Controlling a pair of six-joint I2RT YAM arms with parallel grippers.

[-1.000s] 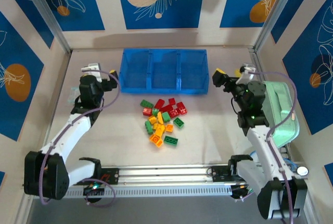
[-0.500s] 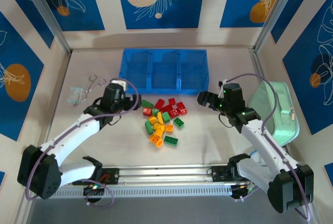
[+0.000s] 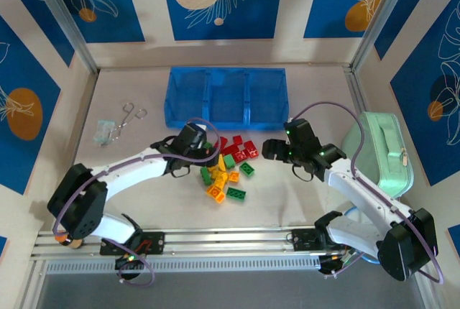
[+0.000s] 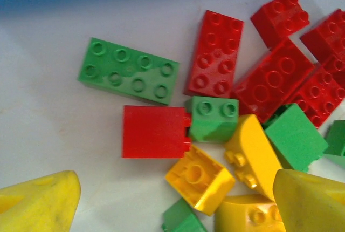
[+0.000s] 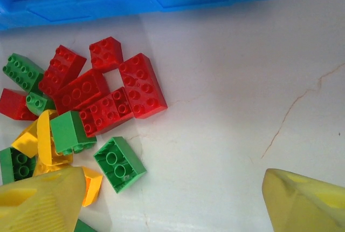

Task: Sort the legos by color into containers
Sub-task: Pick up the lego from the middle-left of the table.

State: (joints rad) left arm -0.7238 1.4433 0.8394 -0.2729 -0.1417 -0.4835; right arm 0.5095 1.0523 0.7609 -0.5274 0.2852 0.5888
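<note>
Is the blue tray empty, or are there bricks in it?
Empty: from above, all three compartments of the blue tray show bare floor; the bricks lie heaped on the table before it.

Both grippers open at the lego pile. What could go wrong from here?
1. The left gripper and right gripper flank the same small pile. If both reach in together, they could collide.
2. The bricks lie packed: the red brick abuts a green brick, with a yellow brick close by. Closing on one may catch two or scatter its neighbours.
3. Some bricks lie tilted, so a grip may slip.
</note>
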